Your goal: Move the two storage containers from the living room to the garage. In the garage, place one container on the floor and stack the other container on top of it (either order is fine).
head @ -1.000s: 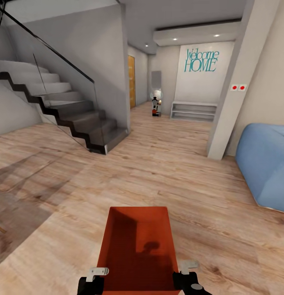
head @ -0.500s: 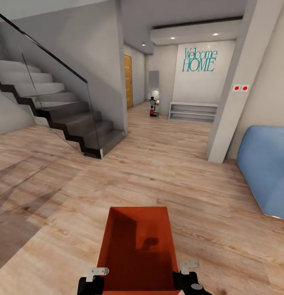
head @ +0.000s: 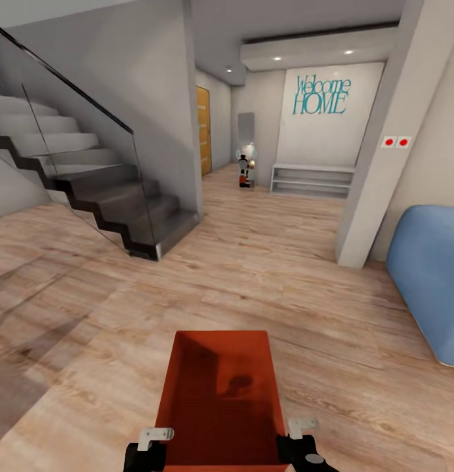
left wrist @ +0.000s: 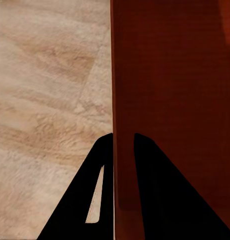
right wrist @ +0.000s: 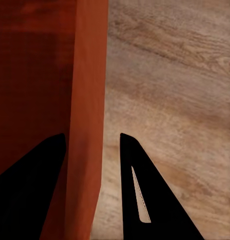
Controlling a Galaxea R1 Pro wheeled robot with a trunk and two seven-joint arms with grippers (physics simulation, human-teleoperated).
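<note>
Holding one red-orange storage container (head: 220,400) out in front of me, I had it low in the head view, above the light wood plank floor (head: 306,288) of the living room. It sat level with its open top up, and inside I saw only its own bare walls and bottom with a dark shadow on them. Its long axis ran straight away from me, one short end toward my trunk, the other toward the hallway. My left gripper (head: 147,452) was clamped over the container's left wall near the close end; in the left wrist view its fingers (left wrist: 159,200) stood one either side of that thin wall. My right gripper (head: 299,449) straddled the right wall the same way, with one finger (right wrist: 144,200) outside it, though a strip of floor showed between that finger and the wall, so I could not tell how firmly it gripped. Ahead stood a staircase (head: 102,190) with a glass rail, a "Welcome HOME" wall sign (head: 321,96), and the blue sofa (head: 433,282) at my right.
</note>
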